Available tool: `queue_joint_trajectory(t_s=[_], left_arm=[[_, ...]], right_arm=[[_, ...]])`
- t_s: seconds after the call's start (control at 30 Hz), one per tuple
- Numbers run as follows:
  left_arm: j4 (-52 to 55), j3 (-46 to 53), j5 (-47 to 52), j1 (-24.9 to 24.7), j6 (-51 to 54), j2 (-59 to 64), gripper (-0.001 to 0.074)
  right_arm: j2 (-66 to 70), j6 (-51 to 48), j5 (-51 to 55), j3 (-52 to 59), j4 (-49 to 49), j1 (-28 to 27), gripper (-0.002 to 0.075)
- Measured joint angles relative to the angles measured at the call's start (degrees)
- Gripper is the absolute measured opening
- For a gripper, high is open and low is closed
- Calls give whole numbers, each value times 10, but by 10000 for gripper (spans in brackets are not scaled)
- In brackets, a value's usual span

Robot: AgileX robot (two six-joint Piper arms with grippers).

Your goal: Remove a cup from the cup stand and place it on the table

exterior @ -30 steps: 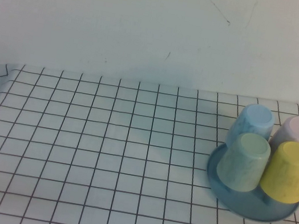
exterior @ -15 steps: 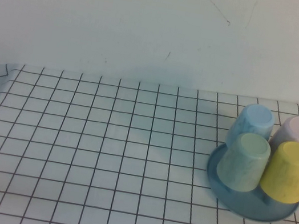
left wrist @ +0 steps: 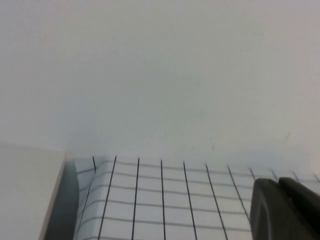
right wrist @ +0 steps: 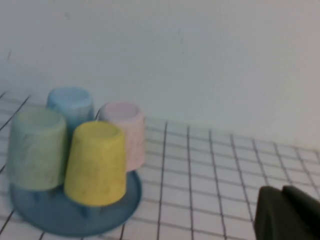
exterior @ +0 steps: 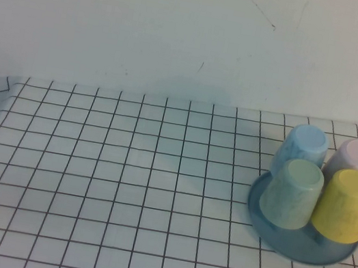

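Covering the surface [exterior: 121, 186] is a white cloth printed with a black grid. At its right side sits the cup stand [exterior: 298, 245], carrying the cup [exterior: 292, 193] upside down at front left, a yellow cup [exterior: 345, 205] beside it, a light blue cup [exterior: 303, 147] and a pale pink cup [exterior: 356, 160] behind. A plain white wall [exterior: 183, 31] rises beyond. Only a dark edge of the left hand [left wrist: 285, 210] and right hand [right wrist: 287, 215] shows in each wrist view; both are shut and empty.

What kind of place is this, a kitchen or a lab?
Probably a lab test bench: a grid-printed table against a bare wall, one cup stand of plastic cups, and the right claw and left claw nearby.
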Motion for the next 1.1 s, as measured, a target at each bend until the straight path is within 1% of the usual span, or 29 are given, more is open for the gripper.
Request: queue_joint_trajectory(t_s=[0.1, 0.17, 0.33, 0.47, 0.63, 0.7, 0.83, 0.97, 1.03, 1.1], left_arm=[[0, -54, 81, 0, 38, 57, -3], [-4, -80, 116, 0, 64, 91, -3], [-30, -93, 149, 0, 85, 155, -3], [-57, -93, 176, 0, 109, 190, -3], [-126, -93, 186, 0, 189, 229, -3], [-163, -93, 186, 0, 237, 239, -3], [-198, -93, 184, 0, 296, 243, -3], [-208, -81, 166, 0, 319, 243, -3], [-214, -71, 158, 0, 322, 243, -3], [-225, -69, 153, 0, 326, 243, -3]], right_arm=[[60, -80, 66, -44, 64, 0, -3], [108, -141, 101, -72, 119, 0, -3], [234, -273, 143, -132, 239, 0, -3], [347, -350, 177, -188, 299, 0, -3], [498, -411, 237, -284, 329, 0, -3], [550, -429, 243, -318, 334, 0, -3], [638, -469, 258, -382, 354, 0, -3], [703, -487, 272, -432, 376, 3, -3], [727, -502, 272, -451, 377, 13, -3], [750, -513, 271, -468, 376, 37, -3]])
